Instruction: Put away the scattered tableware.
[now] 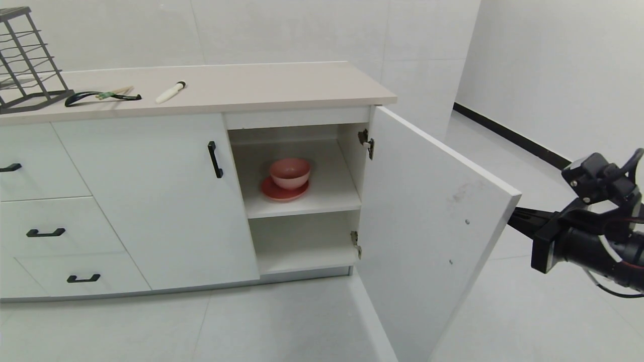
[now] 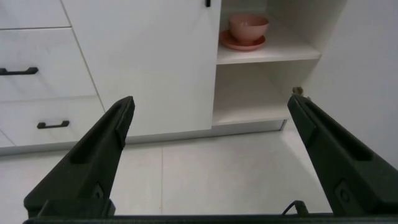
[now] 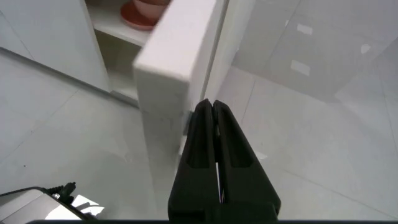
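Note:
A pink bowl sits on a red plate on the upper shelf of the open cabinet; both also appear in the left wrist view as bowl and plate. On the countertop lie a black ladle, chopsticks and a white-handled utensil. My right gripper is shut with nothing in it, its tips at the free edge of the open cabinet door. My left gripper is open and empty, well above the floor, facing the cabinet.
A dark wire rack stands at the counter's far left. Drawers with black handles fill the cabinet's left side, beside a closed door. The lower shelf is bare. Tiled floor spreads in front.

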`<state>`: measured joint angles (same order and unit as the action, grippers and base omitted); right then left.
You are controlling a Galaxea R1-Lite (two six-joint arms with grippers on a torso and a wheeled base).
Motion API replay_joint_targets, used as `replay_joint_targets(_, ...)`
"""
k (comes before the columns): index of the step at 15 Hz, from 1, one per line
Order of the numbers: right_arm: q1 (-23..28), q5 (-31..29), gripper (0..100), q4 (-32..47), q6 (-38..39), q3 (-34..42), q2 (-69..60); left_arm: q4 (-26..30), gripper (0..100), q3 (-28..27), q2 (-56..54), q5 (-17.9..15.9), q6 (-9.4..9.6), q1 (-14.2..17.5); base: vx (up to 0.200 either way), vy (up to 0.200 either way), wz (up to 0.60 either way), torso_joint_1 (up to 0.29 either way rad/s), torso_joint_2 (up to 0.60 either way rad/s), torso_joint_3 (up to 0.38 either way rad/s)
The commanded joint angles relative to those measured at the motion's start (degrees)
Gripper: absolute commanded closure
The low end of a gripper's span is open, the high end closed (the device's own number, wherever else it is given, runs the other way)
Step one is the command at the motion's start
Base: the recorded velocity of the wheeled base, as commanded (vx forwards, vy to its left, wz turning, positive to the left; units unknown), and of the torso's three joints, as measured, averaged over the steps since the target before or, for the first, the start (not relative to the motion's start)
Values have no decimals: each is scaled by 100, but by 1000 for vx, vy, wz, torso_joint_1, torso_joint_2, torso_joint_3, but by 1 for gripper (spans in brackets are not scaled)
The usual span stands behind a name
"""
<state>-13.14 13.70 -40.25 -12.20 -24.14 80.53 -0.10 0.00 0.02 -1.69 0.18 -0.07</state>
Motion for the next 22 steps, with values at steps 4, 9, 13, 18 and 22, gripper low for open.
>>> replay_joint_targets(4,-628,1,100,-18,43,-12,-29,1,0,0,-2,2,-1,-1,0,0,0,0,0,0)
replay_joint_targets(9,-1068,80,100,-123,69,-38,15,1,0,0,-2,2,-1,-1,0,0,0,0,0,0)
replay_joint_targets(13,-1296,141,100,-264,69,-109,261,1,0,0,-2,2,-1,-1,0,0,0,0,0,0)
replay_joint_targets(18,-1384,141,100,-334,78,-434,630,1,0,0,-2,2,-9,-1,0,0,0,0,0,0)
replay_joint_targets(22,-1639,141,100,-334,289,-715,894,1,0,0,-2,11,-9,-1,0,0,0,0,0,0)
